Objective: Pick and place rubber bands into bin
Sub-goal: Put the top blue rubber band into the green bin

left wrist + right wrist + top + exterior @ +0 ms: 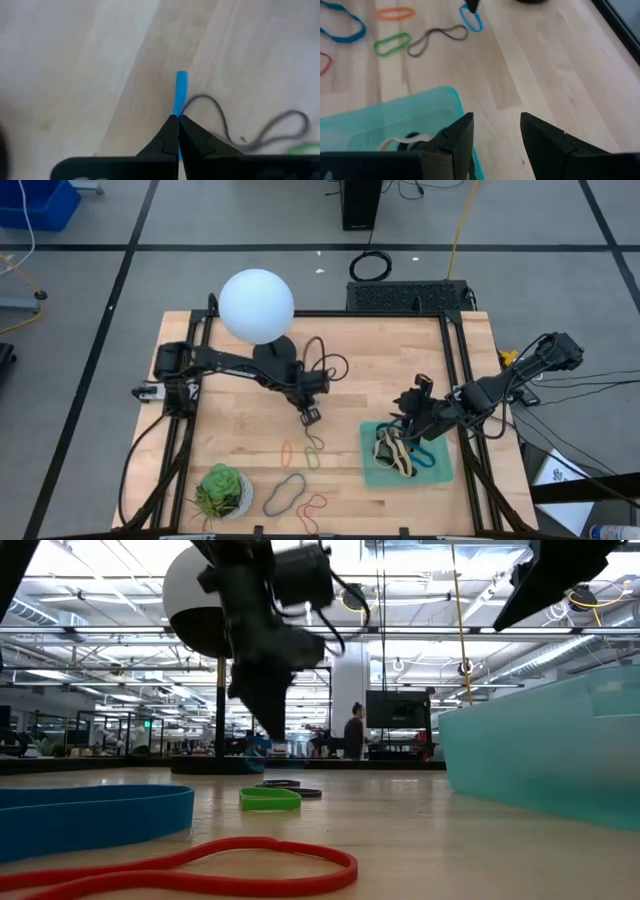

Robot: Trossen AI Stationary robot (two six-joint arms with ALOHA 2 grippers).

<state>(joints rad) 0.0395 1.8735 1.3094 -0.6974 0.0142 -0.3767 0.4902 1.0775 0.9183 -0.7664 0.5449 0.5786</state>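
Rubber bands partly fill the bin (442, 472), several remain on the table (240, 360), the left gripper (178, 119) pinches shut on a blue band (180, 90), the right gripper (496, 131) hangs open over the bin

My left fingertips (177, 131) pinch a small blue rubber band (180, 92) standing edge-on between them. Just beyond lie grey (438, 38), green (392, 43) and orange (395, 12) loops, flat on the wood. Below my right fingers (451, 140) sits the mint-green bin (372, 470), with bands heaped inside.
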